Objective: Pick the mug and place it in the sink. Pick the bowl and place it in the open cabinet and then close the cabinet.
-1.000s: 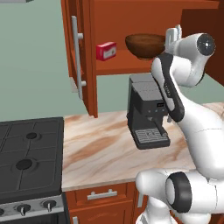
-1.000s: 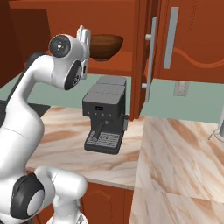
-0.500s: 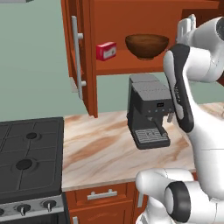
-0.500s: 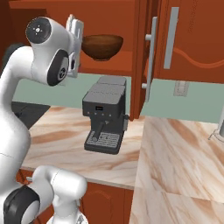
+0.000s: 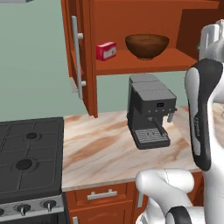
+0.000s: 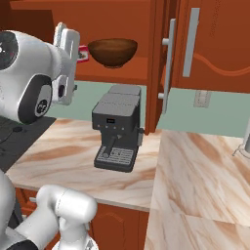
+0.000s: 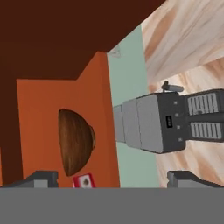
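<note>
Resting on the cabinet [image 5: 144, 61] shelf, the bowl [image 7: 75, 142] is seen ahead of the hand [image 7: 112, 179], well apart; fingers are spread wide, nothing held.

The bowl [image 5: 147, 45] sits on the open cabinet [image 5: 131, 65] shelf beside a red box [image 5: 106, 50].

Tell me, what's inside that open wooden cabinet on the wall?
On the cabinet shelf sit a brown bowl and, beside it, a small red box. The robot's arm covers the shelf's right end in the left base view.
</note>
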You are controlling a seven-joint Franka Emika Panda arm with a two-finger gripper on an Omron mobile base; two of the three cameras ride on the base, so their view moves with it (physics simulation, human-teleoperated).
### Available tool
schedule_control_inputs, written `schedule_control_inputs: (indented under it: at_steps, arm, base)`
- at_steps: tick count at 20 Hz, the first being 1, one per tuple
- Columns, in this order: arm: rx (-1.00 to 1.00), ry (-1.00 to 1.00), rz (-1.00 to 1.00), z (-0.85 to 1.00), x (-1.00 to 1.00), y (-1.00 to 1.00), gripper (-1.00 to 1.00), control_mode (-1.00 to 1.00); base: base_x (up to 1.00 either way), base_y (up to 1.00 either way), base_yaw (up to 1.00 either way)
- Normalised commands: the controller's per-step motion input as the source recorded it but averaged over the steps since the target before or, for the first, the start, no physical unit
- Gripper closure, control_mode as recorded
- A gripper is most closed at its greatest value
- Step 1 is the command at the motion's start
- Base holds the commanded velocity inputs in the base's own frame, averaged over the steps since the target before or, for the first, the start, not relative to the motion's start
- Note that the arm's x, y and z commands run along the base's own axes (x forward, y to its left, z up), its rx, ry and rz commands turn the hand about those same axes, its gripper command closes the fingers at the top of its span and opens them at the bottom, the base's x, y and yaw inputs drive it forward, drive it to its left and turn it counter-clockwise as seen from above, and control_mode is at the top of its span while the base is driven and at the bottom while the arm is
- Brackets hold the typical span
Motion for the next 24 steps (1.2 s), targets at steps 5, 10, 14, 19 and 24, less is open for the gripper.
schedule_control_inputs:
  at_steps: [5,10,14,19,24]
  arm:
    - [0.0,-0.16,0.0,-0.18,-1.0,-0.05,-1.0,-1.0]
    - [0.02,-0.11,0.0,-0.05,-0.89,-0.15,-1.0,-1.0]
    - [0.09,0.0,0.0,-0.06,-0.46,-0.28,-1.0,-1.0]
    - [0.05,0.0,0.0,-0.01,-0.21,-0.28,-1.0,-1.0]
    - [0.04,0.0,0.0,0.0,-0.03,-0.36,-1.0,-1.0]
  base:
    - [0.0,0.0,0.0]
    - [0.0,0.0,0.0]
    - [0.0,0.0,0.0]
    - [0.0,0.0,0.0]
    - [0.0,0.0,0.0]
